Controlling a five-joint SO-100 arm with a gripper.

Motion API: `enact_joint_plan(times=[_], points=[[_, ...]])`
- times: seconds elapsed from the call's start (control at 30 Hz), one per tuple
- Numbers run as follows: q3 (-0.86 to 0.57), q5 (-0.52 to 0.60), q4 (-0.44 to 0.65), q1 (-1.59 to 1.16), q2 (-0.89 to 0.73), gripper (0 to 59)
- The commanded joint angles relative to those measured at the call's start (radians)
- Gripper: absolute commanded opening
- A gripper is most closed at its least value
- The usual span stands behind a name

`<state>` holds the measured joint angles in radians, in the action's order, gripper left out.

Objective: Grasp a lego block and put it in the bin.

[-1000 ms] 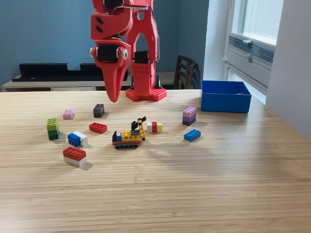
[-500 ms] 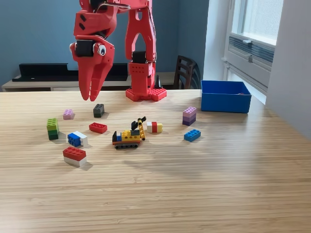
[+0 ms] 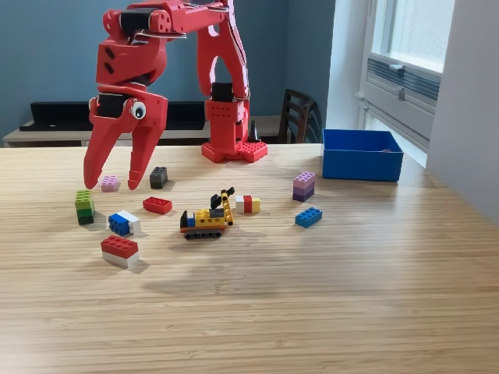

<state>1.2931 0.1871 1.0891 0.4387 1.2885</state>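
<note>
I've swung my red plastic hand [image 3: 114, 187] toward the exterior view's left. It now hangs spread wide in front of the small pink lego block [image 3: 110, 183], which was clear of it before.

blue bin [image 3: 362, 164], far right, lego blocks [image 3: 157, 205] scattered

We see a glossy red plastic arm [image 3: 210, 70], black servo blocks, a googly eye [image 3: 138, 111], and tapered red fingers [image 3: 140, 160].

Red tool [image 3: 114, 187] spread wide, tips in the air in front of pink lego block [image 3: 110, 183] on bench [image 3: 327, 296]. Blue bin [image 3: 361, 154] well apart, exterior view's right.
</note>
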Motion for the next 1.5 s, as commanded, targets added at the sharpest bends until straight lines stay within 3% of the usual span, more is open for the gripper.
enact_joint_plan(times=[0.03,0.57,1.23,1.4,1.5], points=[[-0.161,0.038,0.014,-0.014,-0.089,31.5],[-0.466,0.195,0.098,-0.060,-0.347,27.0],[-0.716,0.233,0.193,-0.032,-0.537,17.5],[-0.741,0.244,0.190,-0.008,-0.548,13.5],[-0.742,0.272,0.181,0.003,-0.548,7.7]])
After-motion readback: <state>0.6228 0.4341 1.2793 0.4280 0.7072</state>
